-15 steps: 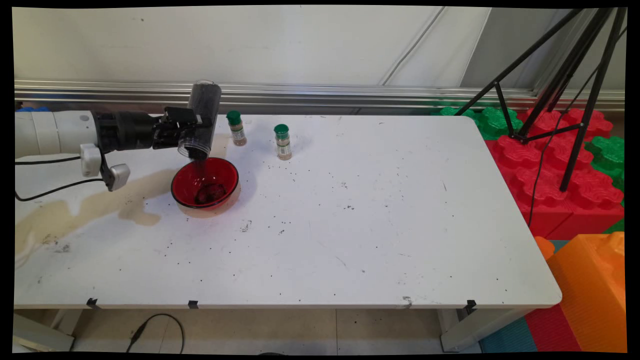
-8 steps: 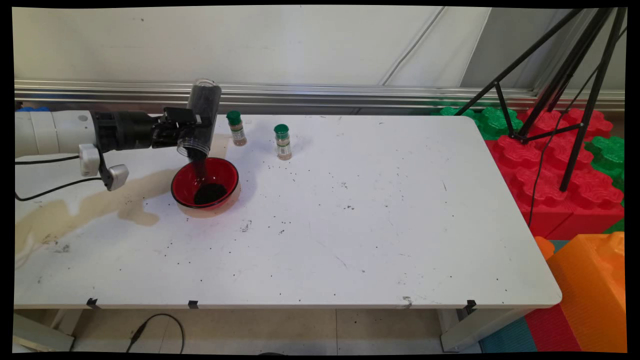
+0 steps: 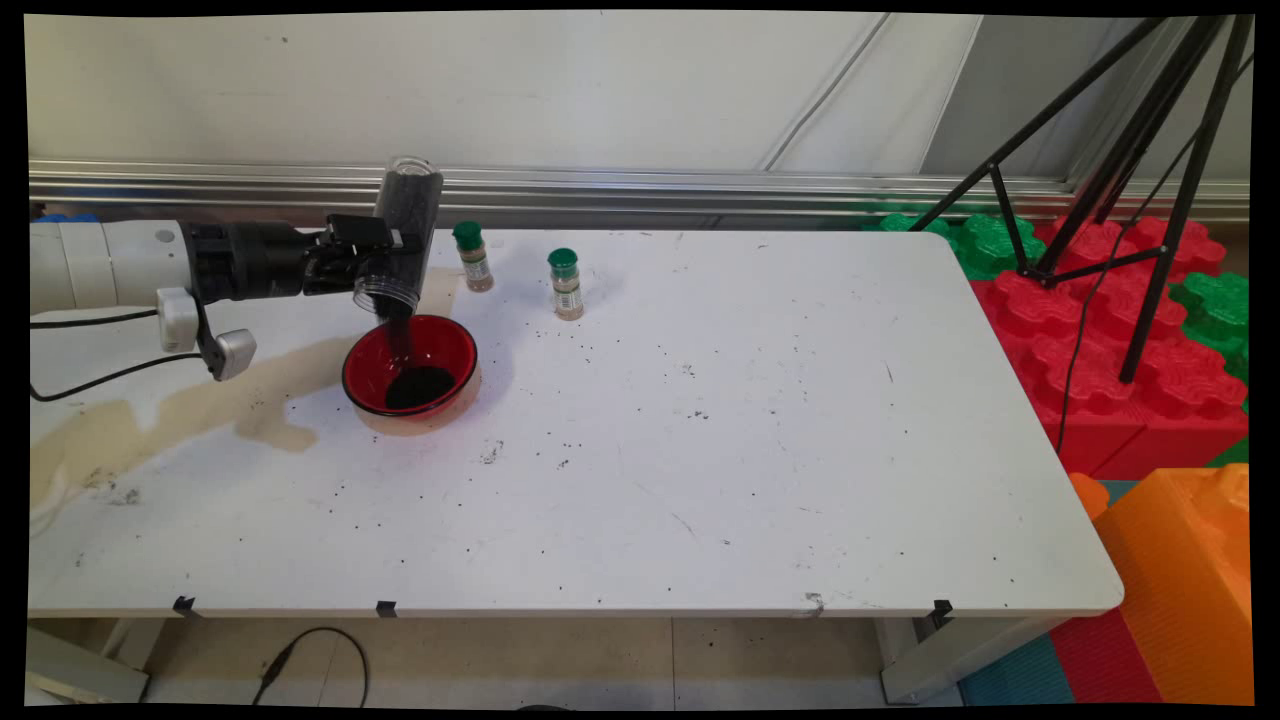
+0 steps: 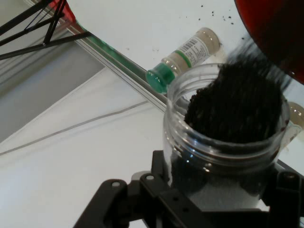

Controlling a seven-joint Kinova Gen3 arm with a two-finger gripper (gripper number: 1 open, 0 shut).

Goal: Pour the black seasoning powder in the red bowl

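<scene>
My gripper (image 3: 385, 255) is shut on a clear plastic jar (image 3: 400, 235) of black grains, held tipped mouth-down over a red bowl (image 3: 410, 375) at the table's back left. A dark stream falls from the jar's mouth into a black heap (image 3: 418, 385) in the bowl. In the hand view the jar (image 4: 223, 142) fills the lower right between the gripper (image 4: 209, 199) linkage, black grains spilling from its mouth toward the red bowl (image 4: 275, 33) at the top right.
Two small green-capped spice bottles (image 3: 473, 257) (image 3: 565, 284) stand just behind and right of the bowl; one bottle (image 4: 185, 59) shows in the hand view. A tan stain (image 3: 180, 415) spreads left of the bowl. Black specks dot the table (image 3: 750, 450). A tripod (image 3: 1120, 180) and foam blocks (image 3: 1120, 330) stand right.
The heap of black grains in the bowl has grown as the pour goes on. The jar has tipped slightly further; the arm has barely moved.
</scene>
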